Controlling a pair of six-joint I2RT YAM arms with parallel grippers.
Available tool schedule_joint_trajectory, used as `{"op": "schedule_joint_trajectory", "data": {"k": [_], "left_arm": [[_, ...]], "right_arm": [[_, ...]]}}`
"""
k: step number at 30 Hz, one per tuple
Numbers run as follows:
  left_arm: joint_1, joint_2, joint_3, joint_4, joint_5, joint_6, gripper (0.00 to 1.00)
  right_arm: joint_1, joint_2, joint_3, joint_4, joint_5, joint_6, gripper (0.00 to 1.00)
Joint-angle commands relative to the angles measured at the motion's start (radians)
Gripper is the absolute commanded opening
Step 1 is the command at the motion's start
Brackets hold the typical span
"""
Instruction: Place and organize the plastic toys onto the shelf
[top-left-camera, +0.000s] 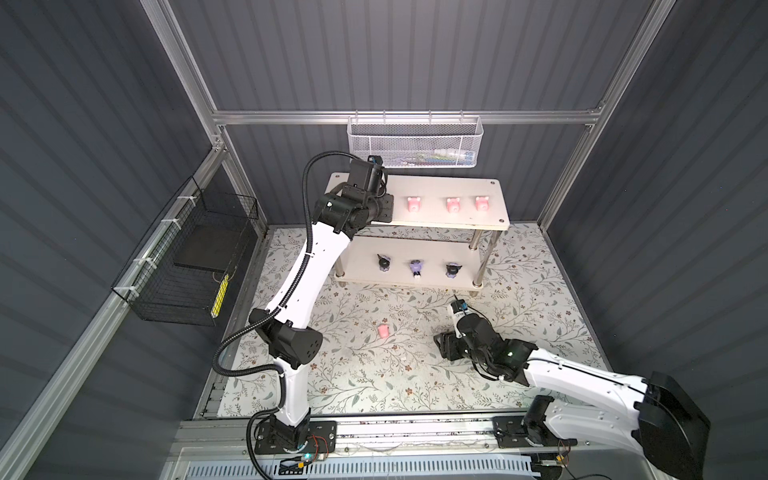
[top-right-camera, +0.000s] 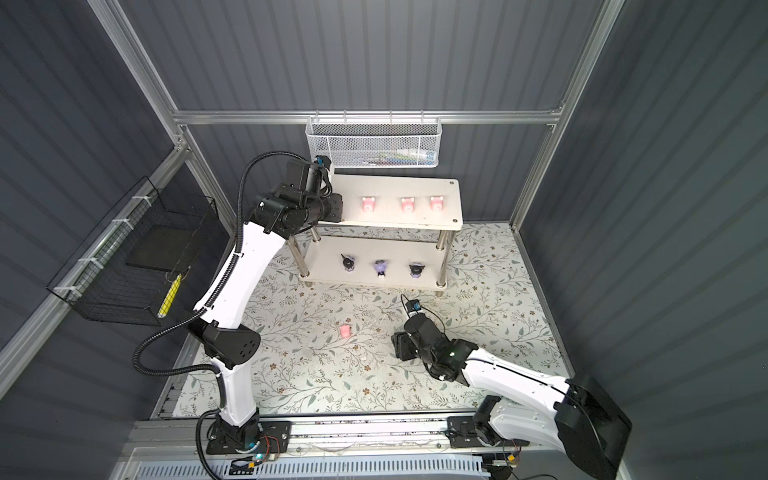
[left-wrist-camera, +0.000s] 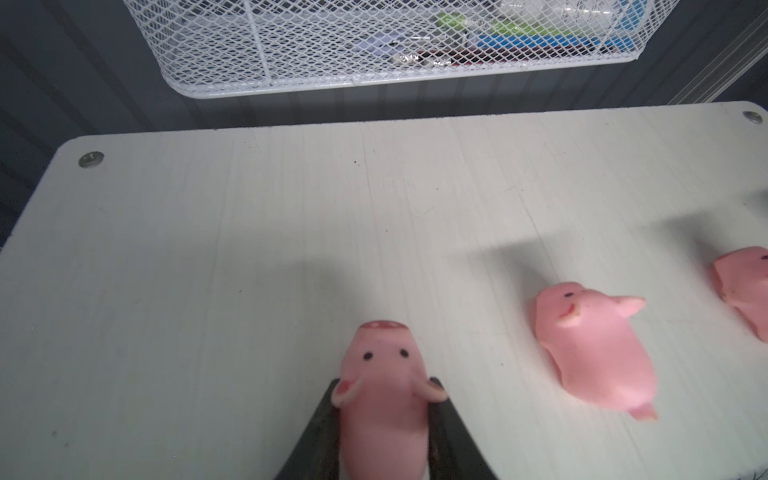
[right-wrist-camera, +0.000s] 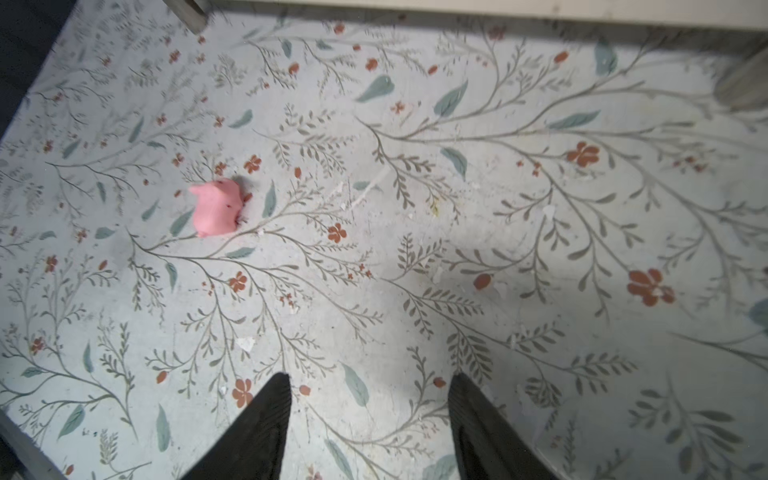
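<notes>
We pinch a pink pig (left-wrist-camera: 384, 415) in our left gripper (left-wrist-camera: 385, 384) over the shelf (left-wrist-camera: 208, 249) top, perhaps not yet touching it, beside a placed pig (left-wrist-camera: 594, 345). The next move calls for lowering and letting go. Our right gripper (right-wrist-camera: 368, 378) gapes empty near the loose pig (right-wrist-camera: 216, 208).

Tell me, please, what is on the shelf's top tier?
Three loose pink pigs. The left gripper holds a fourth pig. Its arm hides the tier's left end from above.

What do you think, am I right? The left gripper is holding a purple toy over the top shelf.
Not quite, the colour is wrong. The left gripper is holding a pink pig over the top shelf, as the left wrist view shows.
</notes>
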Motion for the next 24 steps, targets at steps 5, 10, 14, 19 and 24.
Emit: {"op": "schedule_joint_trajectory", "data": {"k": [5,10,14,19,24], "left_arm": [[0.016,0.026,0.031,0.025,0.044,0.009,0.33],[0.02,0.032,0.025,0.035,0.048,0.008,0.34],[0.026,0.037,0.03,0.027,0.053,0.003,0.35],[0.031,0.04,0.028,0.032,0.053,0.0,0.36],[0.037,0.036,0.022,0.039,0.053,-0.005,0.38]], "right_arm": [[0.017,-0.139,0.021,-0.048,0.098,-0.05,0.63],[0.019,-0.169,0.017,-0.05,0.112,-0.062,0.63],[0.019,-0.165,0.019,-0.05,0.119,-0.059,0.63],[0.019,-0.147,0.015,-0.042,0.114,-0.052,0.63],[0.018,-0.136,0.011,-0.034,0.108,-0.048,0.63]]}}
